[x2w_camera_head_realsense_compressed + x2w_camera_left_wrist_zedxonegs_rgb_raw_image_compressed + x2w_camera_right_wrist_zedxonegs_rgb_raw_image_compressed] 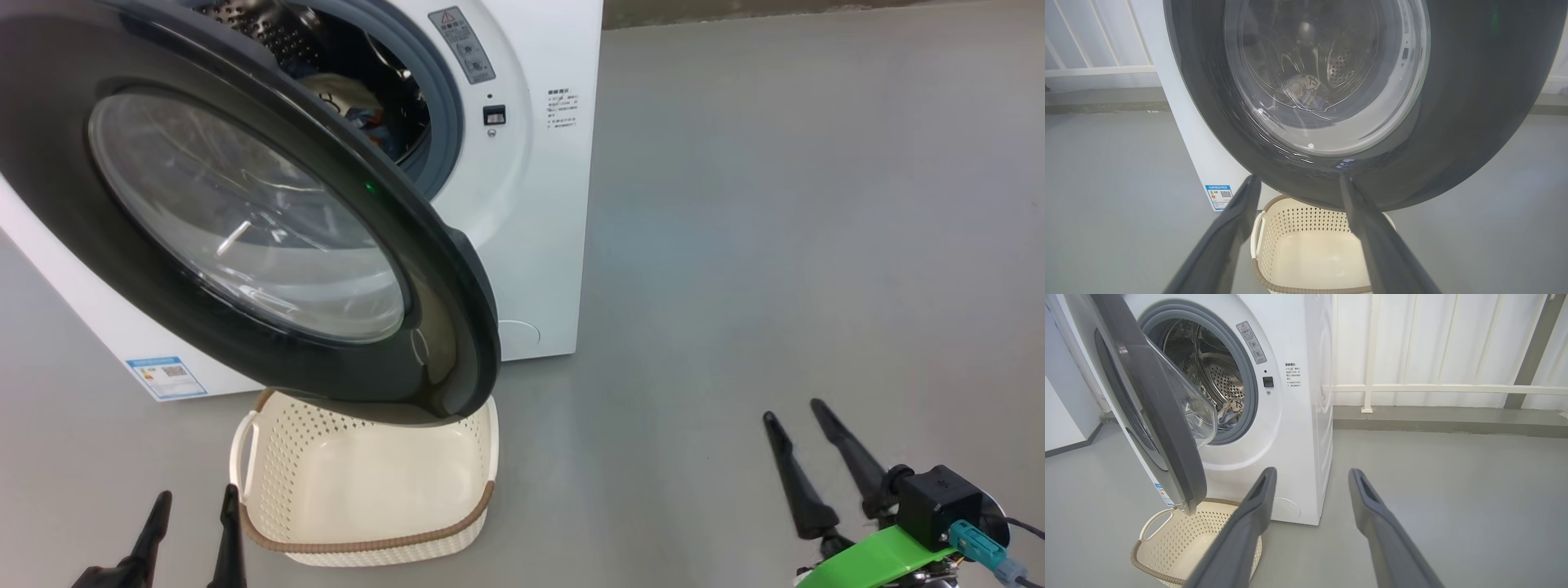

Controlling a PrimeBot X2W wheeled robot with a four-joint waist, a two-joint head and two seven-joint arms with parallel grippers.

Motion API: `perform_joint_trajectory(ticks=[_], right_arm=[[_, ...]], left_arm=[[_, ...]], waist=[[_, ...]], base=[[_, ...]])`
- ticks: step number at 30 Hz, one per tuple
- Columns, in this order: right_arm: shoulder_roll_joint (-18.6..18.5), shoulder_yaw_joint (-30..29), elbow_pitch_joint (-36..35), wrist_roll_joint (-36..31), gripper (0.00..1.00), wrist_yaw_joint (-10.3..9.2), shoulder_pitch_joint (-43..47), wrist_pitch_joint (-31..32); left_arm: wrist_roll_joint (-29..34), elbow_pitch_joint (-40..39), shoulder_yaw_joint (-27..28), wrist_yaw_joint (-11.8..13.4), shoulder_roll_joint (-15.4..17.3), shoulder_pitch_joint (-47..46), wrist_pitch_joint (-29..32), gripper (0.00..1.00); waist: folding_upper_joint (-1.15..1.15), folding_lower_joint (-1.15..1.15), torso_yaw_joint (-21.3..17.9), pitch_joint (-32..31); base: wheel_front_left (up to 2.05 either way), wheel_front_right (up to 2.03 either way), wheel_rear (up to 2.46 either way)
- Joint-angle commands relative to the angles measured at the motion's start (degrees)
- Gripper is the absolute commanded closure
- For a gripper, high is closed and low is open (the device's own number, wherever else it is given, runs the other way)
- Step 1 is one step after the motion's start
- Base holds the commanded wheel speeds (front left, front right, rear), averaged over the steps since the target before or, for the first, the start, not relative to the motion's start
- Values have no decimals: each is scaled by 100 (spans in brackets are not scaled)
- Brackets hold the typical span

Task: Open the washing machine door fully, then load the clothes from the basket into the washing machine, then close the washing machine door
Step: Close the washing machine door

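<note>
— Door (245,220) first: where does it stand?

— It stands partly open, turned out from the washing machine (531,204), and it takes the upper left of the head view. Its wide black rim hangs over the far end of the basket (375,545). The basket sits on the grey floor (775,204) at the lower centre. Whether the rim touches the basket, I cannot tell.

— And the clothes?

— The clothes (351,94) lie inside the steel drum (273,37), near the top of the head view: one cream piece with something darker beside it. In the right wrist view they show low in the round opening. Inside the basket I see the plain cream bottom.

— What about the two grippers?

— The left gripper (197,495) is at the lower left, just beside the near left corner of the basket. Its two fingers are spread wide and nothing is between them. In the left wrist view they point toward the lower rim of the door. The right gripper (792,410) is at the lower right, over the floor, well apart from the basket and the machine. Its fingers are also apart and hold nothing.

— Anything more?

— A blue label sticker (166,377) is low on the machine, at the left. A white railing (1433,388) crosses the upper right of the right wrist view.
</note>
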Motion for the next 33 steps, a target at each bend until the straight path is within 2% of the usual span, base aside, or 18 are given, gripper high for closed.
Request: perform_joint_trajectory(ticks=[1,14,22,33], right_arm=[[-77,143,-125,30,100,9,-126,-27],[-94,173,-177,14,100,9,-281,-27],[-150,311,-538,-34,100,9,-672,-27],[-149,1268,-1300,16,100,9,-1558,-27]], left_arm=[[33,-162,199,-3,60,-142,-38,0],[8,-209,228,-10,56,-157,-38,0],[-70,-238,253,1,55,-143,-38,0],[-137,-239,146,53,55,-165,-38,0]], waist=[[0,0,2,9],[0,0,28,55],[0,0,84,52],[0,0,281,-9]], base=[[0,0,0],[0,0,0],[0,0,0],[0,0,0]])
